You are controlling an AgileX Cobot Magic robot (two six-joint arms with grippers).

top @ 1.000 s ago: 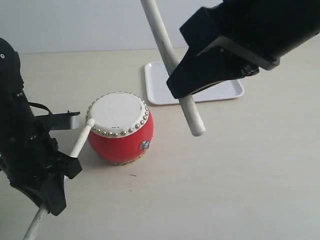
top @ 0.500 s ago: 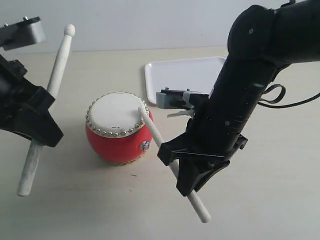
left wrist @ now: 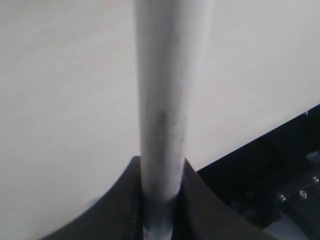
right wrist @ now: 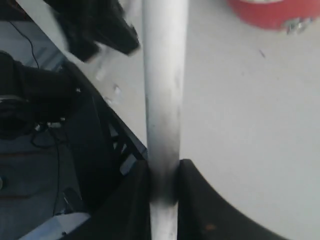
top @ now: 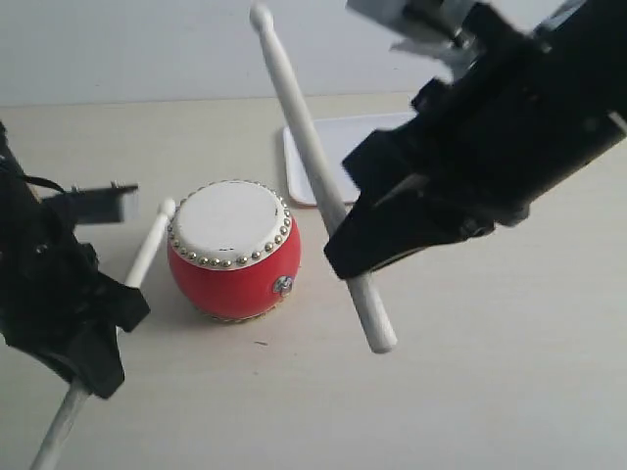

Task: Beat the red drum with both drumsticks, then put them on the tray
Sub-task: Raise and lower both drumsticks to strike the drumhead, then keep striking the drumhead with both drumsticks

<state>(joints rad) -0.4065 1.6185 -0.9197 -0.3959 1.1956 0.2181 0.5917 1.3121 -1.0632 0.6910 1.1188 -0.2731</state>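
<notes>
Clamping: left hand (top: 106,338) on left drumstick (top: 147,257), tip beside red drum (top: 235,279); right hand (top: 345,240) on raised right drumstick (top: 294,108)

Tabletop (top: 490,401): pale beige, matte finish. Wall (top: 147,49) behind it: plain off-white. Lighting even, shadows soft. Past the table edge: dark framework (right wrist: 97,137), dimly lit.

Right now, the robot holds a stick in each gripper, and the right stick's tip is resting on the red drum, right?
No. The exterior view shows the right drumstick raised, its tip pointing up, off the red drum. The rest is right.
</notes>
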